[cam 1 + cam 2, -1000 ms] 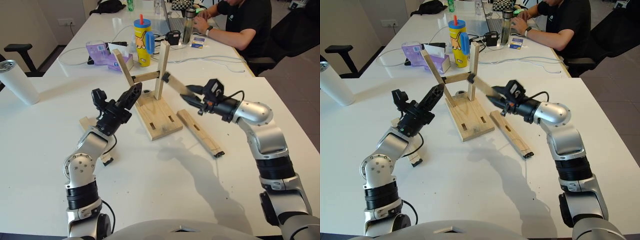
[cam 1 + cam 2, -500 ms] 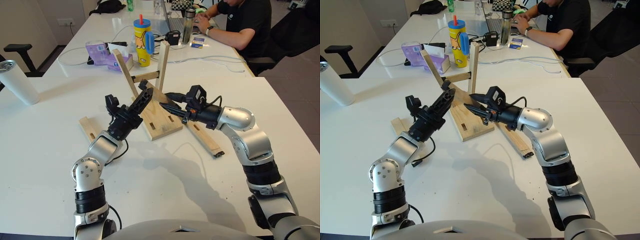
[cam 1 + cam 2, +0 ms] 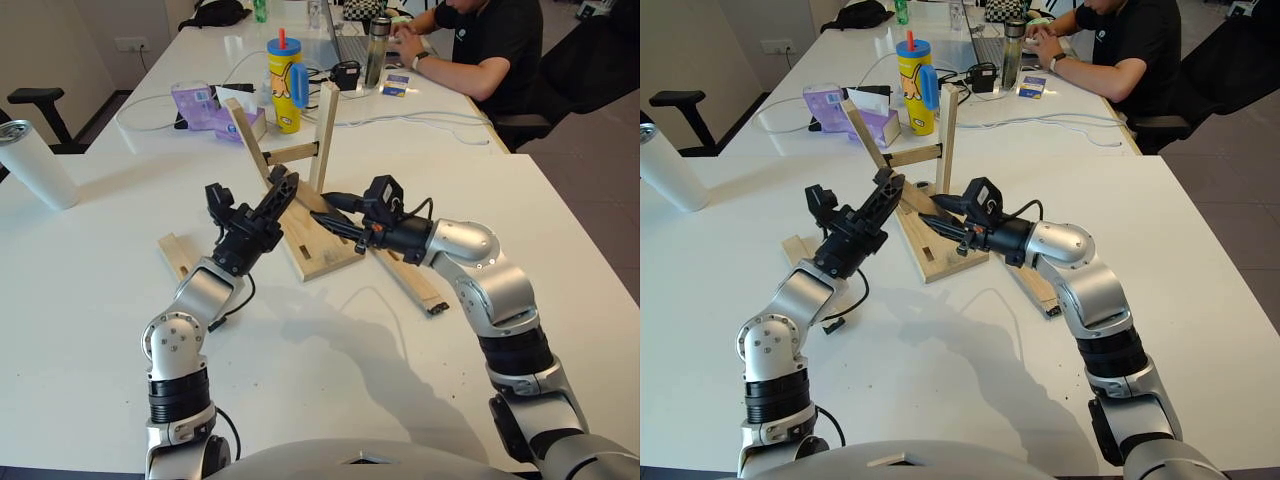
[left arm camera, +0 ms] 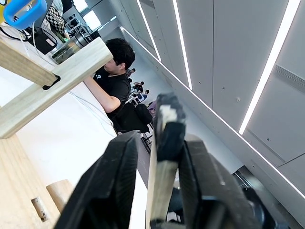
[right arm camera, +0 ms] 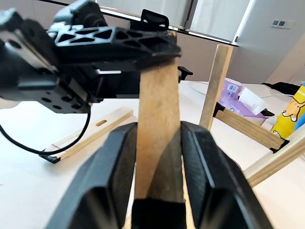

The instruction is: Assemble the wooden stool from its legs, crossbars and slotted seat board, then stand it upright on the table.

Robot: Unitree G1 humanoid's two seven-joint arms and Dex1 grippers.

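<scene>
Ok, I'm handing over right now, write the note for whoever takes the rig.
Left tool and right tool: both shut on one wooden bar, an end each, over the seat board.
Seat board lies flat on the table; two legs stand in it, joined by a crossbar.
Loose on either side of the board: left piece, right piece.
To do: fit the held bar and both loose pieces, then stand the stool upright.

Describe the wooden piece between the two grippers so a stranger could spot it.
On the white table, find the seat board with two legs rising from it. Above it, the left gripper and right gripper clamp a wooden bar; unlike the loose pieces lying flat, it is gripped at both ends.
</scene>
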